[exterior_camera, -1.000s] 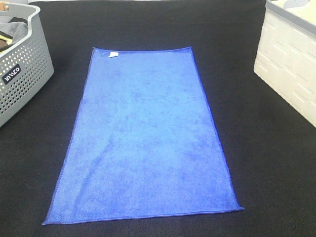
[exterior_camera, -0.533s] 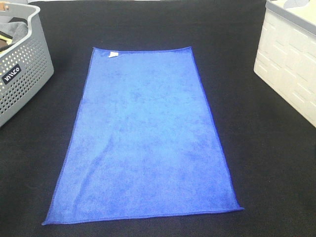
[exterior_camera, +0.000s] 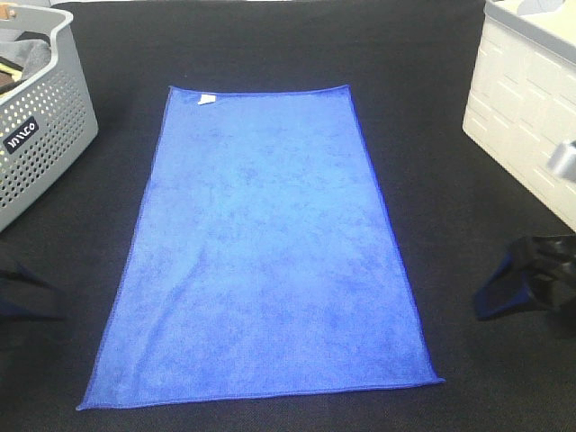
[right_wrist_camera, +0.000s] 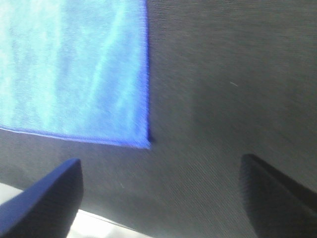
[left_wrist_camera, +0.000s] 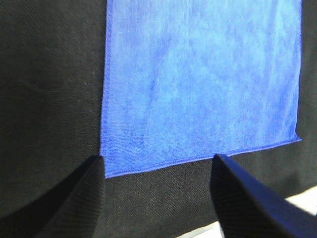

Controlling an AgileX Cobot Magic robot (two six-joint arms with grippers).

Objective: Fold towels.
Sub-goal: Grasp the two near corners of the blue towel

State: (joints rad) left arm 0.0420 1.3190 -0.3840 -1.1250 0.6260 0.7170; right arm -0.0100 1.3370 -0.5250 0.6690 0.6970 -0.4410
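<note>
High view: towel point(exterior_camera: 261, 243) lies flat, unfolded, mid-desk point(exterior_camera: 450, 180), tag point(exterior_camera: 206, 99) at its far left corner. Grey basket point(exterior_camera: 40, 135) sits far left and white crate point(exterior_camera: 526, 117) far right; only this view shows them. Here my left jaws are a dark sliver at the picture's edge, and my right jaws sit near the towel's near right side, apart from it. Left wrist view: left jaws wide, fingers point(left_wrist_camera: 84, 198) framing the towel's near edge and left corner. Right wrist view: right jaws wide, over bare desk beside the near right corner.
</note>
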